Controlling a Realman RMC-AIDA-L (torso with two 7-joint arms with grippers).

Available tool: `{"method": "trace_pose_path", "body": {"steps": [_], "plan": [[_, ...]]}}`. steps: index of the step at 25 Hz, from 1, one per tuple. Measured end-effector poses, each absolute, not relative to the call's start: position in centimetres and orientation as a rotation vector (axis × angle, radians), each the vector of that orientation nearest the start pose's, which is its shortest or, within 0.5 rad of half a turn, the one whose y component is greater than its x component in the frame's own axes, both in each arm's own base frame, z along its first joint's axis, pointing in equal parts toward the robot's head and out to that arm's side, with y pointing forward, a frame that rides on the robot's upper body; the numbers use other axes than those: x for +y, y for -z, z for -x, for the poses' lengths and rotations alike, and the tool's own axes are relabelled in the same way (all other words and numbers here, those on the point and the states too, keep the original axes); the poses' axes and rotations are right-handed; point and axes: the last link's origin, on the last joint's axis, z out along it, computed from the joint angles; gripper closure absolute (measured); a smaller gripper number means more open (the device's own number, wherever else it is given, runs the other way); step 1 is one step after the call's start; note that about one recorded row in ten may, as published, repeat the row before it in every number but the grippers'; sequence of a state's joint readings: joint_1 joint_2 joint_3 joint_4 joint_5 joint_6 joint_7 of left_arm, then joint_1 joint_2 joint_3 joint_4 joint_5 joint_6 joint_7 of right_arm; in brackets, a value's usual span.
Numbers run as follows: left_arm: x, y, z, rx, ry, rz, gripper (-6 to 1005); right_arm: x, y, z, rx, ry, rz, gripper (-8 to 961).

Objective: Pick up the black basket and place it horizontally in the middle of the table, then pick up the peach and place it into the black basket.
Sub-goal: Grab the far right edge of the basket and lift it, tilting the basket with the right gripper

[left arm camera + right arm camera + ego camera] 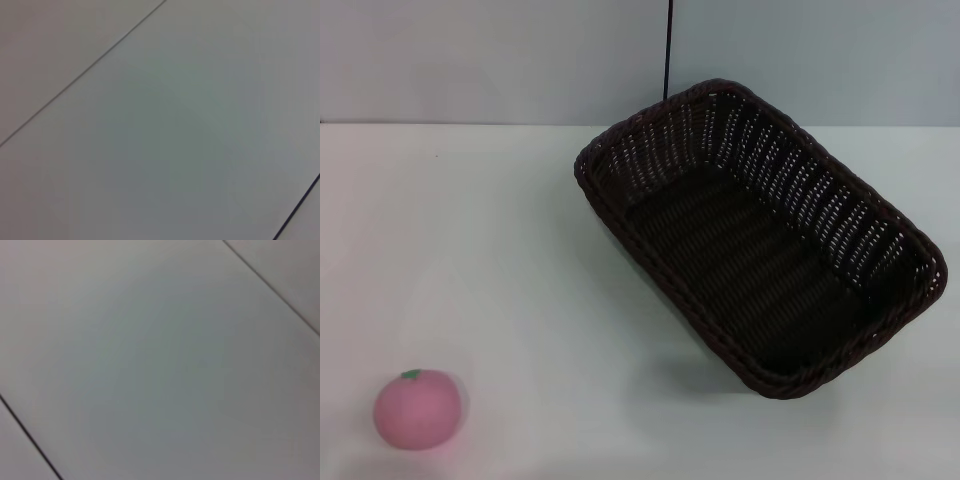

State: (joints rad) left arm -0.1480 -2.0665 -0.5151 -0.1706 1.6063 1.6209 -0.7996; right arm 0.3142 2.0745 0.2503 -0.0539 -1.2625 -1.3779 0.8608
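Observation:
The black basket lies on the white table at the right, set at a slant with one corner toward the far wall. It is empty. The peach sits on the table at the near left, pink with a green leaf mark on top, far from the basket. Neither gripper shows in the head view. Both wrist views show only a plain grey surface with thin dark lines.
A grey wall runs behind the table's far edge, with a dark vertical seam above the basket. White tabletop lies between the peach and the basket.

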Motion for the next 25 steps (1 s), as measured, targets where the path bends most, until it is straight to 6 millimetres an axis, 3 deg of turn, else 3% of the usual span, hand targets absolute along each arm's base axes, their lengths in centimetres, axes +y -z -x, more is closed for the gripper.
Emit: {"method": "trace_pose_path", "body": {"steps": [8, 15, 19, 21, 25], "plan": [[20.6, -5.5, 39.3, -0.868, 1.284, 0.900, 877, 25.9, -8.0, -41.0, 0.879, -1.103, 1.002, 370], [20.6, -5.4, 39.4, -0.881, 1.280, 0.936, 879, 24.5, -9.7, -41.0, 0.801, -1.115, 1.053, 339], [20.9, -5.2, 39.1, -0.873, 1.262, 1.022, 879, 24.9, -11.7, -39.8, 0.800, -1.202, 1.229, 322], [21.1, -5.2, 39.0, -0.868, 1.261, 1.042, 879, 26.1, -14.1, -38.4, 0.834, -1.221, 1.437, 313], [21.2, -5.1, 39.0, -0.872, 1.257, 1.046, 879, 27.5, -15.8, -36.4, 0.856, -1.190, 1.634, 296]]}}
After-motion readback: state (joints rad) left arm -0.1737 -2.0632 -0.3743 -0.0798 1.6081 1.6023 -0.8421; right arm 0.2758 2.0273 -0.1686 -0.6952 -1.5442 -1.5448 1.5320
